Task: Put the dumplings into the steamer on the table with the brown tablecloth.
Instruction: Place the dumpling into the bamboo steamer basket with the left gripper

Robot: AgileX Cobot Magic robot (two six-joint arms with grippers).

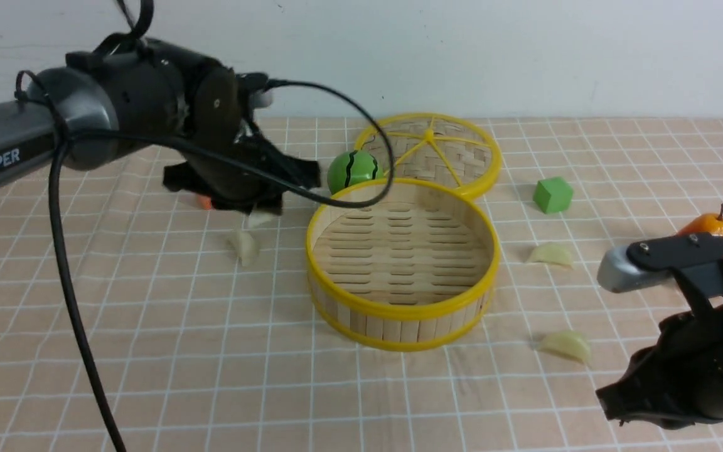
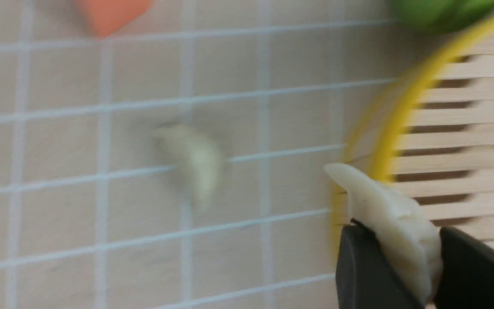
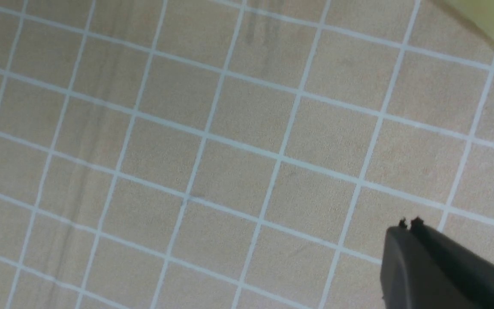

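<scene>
The steamer [image 1: 401, 311], a round bamboo basket with yellow rims, stands mid-table with nothing in it. My left gripper [image 1: 260, 208] hangs just left of it, a little above the brown tablecloth [image 1: 148, 351], shut on a cream dumpling [image 1: 261, 218]. In the left wrist view the held dumpling [image 2: 395, 223] sits between the black fingers [image 2: 362, 274], over the steamer's yellow rim [image 2: 401, 111]. A second dumpling [image 1: 246, 246] lies on the cloth below; it also shows in the left wrist view [image 2: 193, 161]. Two more dumplings [image 1: 551, 254] [image 1: 566, 344] lie right of the steamer. My right gripper [image 1: 612, 402] is shut and empty at the front right.
The woven lid [image 1: 430, 150] leans behind the steamer, with a green striped ball [image 1: 352, 171] beside it. A green cube [image 1: 552, 194] and an orange pear [image 1: 716, 235] sit on the right. An orange piece [image 2: 109, 13] lies under the left arm.
</scene>
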